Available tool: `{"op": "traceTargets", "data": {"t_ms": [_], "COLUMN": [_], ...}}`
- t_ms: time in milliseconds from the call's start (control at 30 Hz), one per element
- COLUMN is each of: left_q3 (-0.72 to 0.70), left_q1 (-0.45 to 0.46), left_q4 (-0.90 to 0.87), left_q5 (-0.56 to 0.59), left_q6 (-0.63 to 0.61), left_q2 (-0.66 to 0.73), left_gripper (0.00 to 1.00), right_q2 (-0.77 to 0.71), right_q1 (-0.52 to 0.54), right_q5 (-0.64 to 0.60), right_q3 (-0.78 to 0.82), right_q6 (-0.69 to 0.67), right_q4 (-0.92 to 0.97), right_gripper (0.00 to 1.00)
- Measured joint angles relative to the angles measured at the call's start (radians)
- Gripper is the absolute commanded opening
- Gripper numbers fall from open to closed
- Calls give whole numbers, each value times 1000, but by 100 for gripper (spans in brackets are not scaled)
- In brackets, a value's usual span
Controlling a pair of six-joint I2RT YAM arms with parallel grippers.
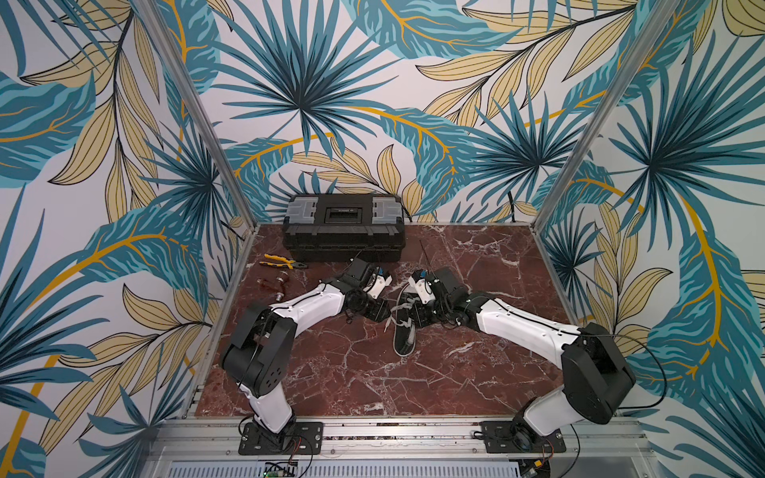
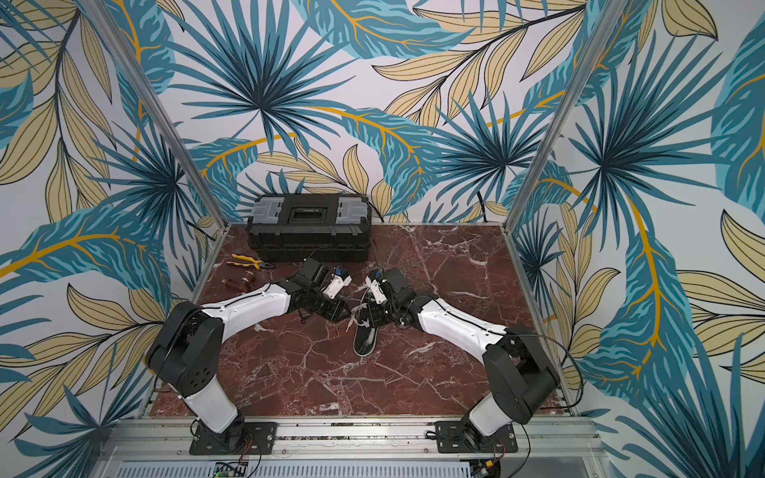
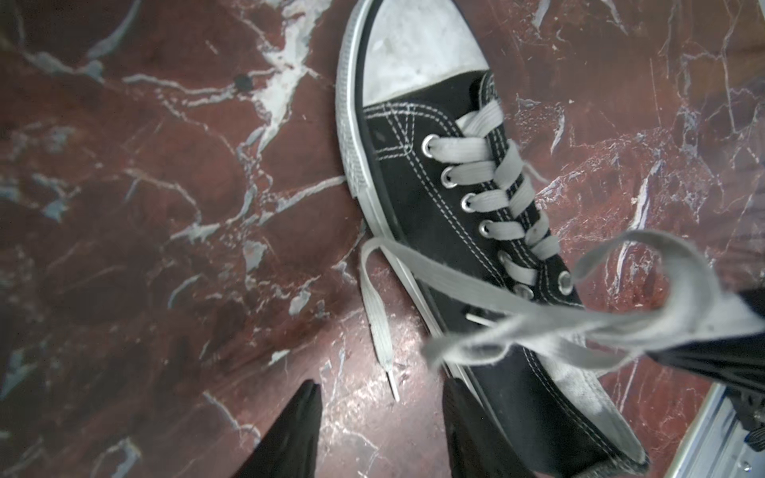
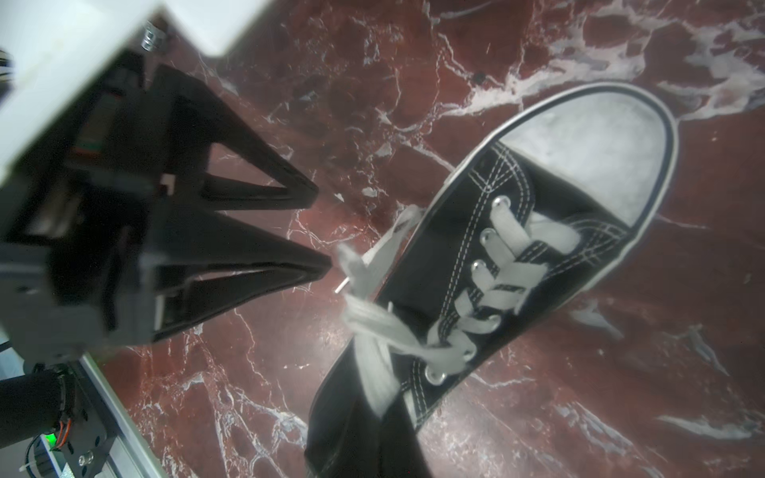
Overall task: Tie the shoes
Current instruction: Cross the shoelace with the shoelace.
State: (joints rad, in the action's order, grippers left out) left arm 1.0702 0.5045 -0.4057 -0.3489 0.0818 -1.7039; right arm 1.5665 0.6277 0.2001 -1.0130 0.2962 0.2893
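- The left gripper (image 3: pixel 378 389) is partly open, with nothing between its fingers. It hovers low at 9 o'clock of the shoe, tips close to the lifted laces but apart from them.
- The right gripper (image 3: pixel 703 356), at 3 o'clock of the shoe, is closed on the laces (image 3: pixel 538 327) and pinches a gathered bunch raised above the tongue.
- One lace end falls out of that bunch, drapes over the sole edge and trails onto the bench, its tip lying near the left gripper.
- The shoe (image 1: pixel 403 337) sits on its sole near the middle of the bench (image 1: pixel 414 393). Its heel seems to point to 6 o'clock and its toe to 12.
- Farther out, a toolbox (image 1: pixel 343 227) stands at 11 o'clock along the back edge, with pliers (image 1: pixel 281 263) at 10 o'clock.
- Progress looks early: the lacing runs up the eyelets, but no bow shows. I cannot tell whether the first crossover is made. Forming loops, knotting and pulling tight appear to remain.
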Motion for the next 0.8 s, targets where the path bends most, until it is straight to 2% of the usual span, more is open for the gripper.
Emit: {"op": "traceTargets", "data": {"t_ms": [300, 800], "left_q3": [-78, -77], "left_q1": [46, 174], "left_q4": [103, 132], "left_q5": [82, 320], "left_q6": [4, -32], "left_q2": [13, -82], "left_gripper": [60, 50], "right_q2": [14, 19], "right_q1": [-14, -37], "right_q5": [7, 11], "right_q3": [-14, -16], "right_q6": [5, 11], "right_q4": [5, 6], "right_gripper": [0, 0]}}
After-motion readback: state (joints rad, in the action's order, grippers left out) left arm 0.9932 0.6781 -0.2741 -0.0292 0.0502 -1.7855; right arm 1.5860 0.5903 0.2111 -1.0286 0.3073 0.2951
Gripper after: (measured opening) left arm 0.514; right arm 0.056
